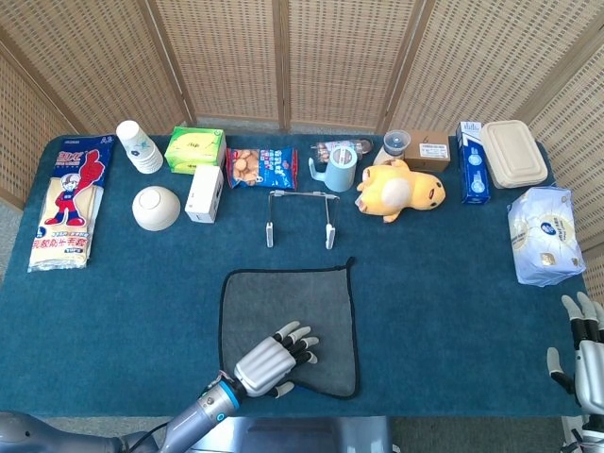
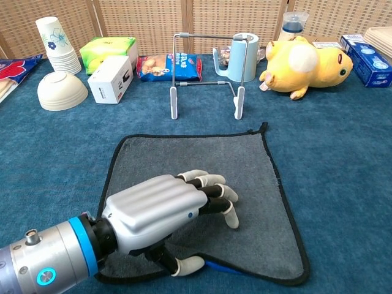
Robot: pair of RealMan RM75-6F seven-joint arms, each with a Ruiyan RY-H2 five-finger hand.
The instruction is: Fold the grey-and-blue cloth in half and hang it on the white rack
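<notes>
Grey cloth (image 2: 202, 196): flat on table (image 2: 343, 165), just in front of white rack (image 2: 206, 76); near edge lifting, blue underside peeking out.
Left hand (image 2: 162, 214): palm down on cloth, thumb hooked under near hem; pinching it, apparently.
Advice: secure hem fully before lifting, carry toward far edge, align corners.
Right hand (image 1: 585, 354): at table edge, partly cut off, fingers apart, holding nothing.
Hidden: thumb contact beneath hem.

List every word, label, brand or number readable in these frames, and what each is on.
No text reads with certainty.
Long bag with the cartoon figure: large Chinese characters, too small to read.
Snack packet: print blurred.
Green box: lettering blurred.
Blue carton: print too small.
Brown box: label illegible.
</notes>
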